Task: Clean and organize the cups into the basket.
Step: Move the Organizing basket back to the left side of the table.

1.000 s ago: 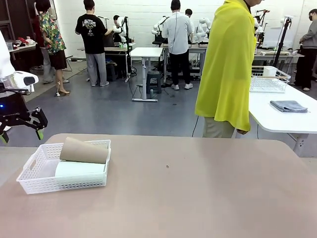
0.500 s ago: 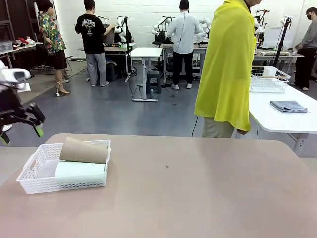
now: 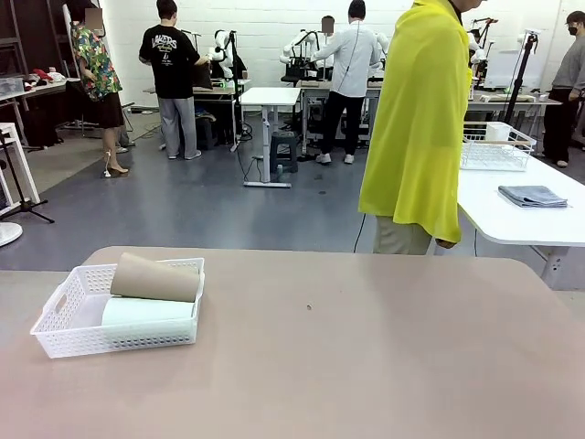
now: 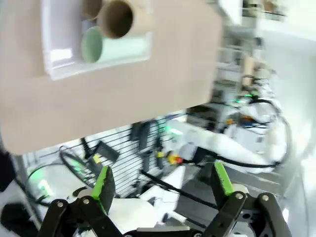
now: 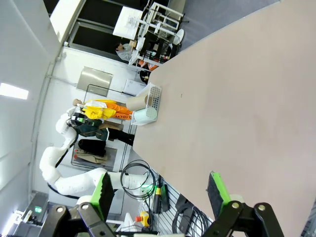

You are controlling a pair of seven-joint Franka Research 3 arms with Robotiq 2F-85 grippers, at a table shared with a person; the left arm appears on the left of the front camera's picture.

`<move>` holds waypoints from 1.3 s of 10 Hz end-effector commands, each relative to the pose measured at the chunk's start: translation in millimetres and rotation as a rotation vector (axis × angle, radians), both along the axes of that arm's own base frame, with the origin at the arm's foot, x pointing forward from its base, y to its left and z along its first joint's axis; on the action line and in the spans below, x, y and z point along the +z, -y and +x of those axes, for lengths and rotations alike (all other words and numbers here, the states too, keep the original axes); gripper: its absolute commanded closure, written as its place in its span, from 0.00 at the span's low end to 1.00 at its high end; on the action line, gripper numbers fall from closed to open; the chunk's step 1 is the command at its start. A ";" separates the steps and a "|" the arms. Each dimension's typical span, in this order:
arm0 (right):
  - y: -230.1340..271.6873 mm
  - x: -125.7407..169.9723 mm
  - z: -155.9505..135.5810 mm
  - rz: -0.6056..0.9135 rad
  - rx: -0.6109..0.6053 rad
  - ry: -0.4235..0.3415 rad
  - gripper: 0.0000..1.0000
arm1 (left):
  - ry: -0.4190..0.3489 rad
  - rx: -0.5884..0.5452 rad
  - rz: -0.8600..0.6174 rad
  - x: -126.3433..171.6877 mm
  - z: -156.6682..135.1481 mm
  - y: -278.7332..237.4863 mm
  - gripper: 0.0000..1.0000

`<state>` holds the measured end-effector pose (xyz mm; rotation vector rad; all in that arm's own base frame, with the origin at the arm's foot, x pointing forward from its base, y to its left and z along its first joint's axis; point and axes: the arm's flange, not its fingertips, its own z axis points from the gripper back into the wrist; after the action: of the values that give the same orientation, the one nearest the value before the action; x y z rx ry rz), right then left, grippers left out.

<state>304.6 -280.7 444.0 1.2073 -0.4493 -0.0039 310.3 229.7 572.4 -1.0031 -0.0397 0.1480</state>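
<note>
1. The white basket [image 3: 57, 315] sits near the left end of the tabletop [image 3: 366, 357], with a brown cup [image 3: 155, 277] lying on its side across a pale green cup [image 3: 146, 311] inside it.
2. In the left wrist view, the left gripper [image 4: 163, 185] hangs off the tabletop's edge with its fingers [image 4: 103, 182] spread wide apart and nothing between them; the basket [image 4: 49, 34] shows well beyond, with a second brown cup [image 4: 91, 7] beside the first.
3. The right gripper [image 5: 158, 192] likewise has its fingers [image 5: 104, 193] wide apart and empty, well away from the basket [image 5: 154, 96].
4. The cups look light, stiff and smooth, so likely slippery; a hold across the mid-body or over the rim would probably suit.
5. The stacked brown cup may roll if nudged.
</note>
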 end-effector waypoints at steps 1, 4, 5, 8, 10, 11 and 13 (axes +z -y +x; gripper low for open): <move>-0.9 0.9 0.1 -0.010 -0.010 0.006 0.00 | 0.068 0.002 -0.171 -40.5 17.7 -31.7 0.00; -0.9 0.9 0.1 -0.010 -0.010 0.006 0.00 | 0.051 -0.021 -0.316 -89.3 25.2 -68.9 0.00; -0.9 0.9 0.1 -0.010 -0.010 0.006 0.00 | 0.044 -0.006 -0.348 -100.0 30.0 -79.8 0.00; -0.9 0.9 0.1 -0.010 -0.010 0.006 0.00 | 0.065 0.025 -0.350 -113.5 26.5 -87.4 0.00; -0.9 0.9 0.1 -0.010 -0.010 0.006 0.00 | 0.031 0.025 -0.355 -122.7 27.3 -81.0 0.00; -0.9 0.9 0.1 -0.010 -0.010 0.006 0.00 | 0.031 0.025 -0.355 -122.7 27.3 -81.0 0.00; -0.9 0.9 0.1 -0.010 -0.010 0.006 0.00 | 0.031 0.025 -0.355 -122.7 27.3 -81.0 0.00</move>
<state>304.4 -280.9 444.1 1.2068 -0.4498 -0.0043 340.3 309.3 450.7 -1.3585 -0.0523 0.1583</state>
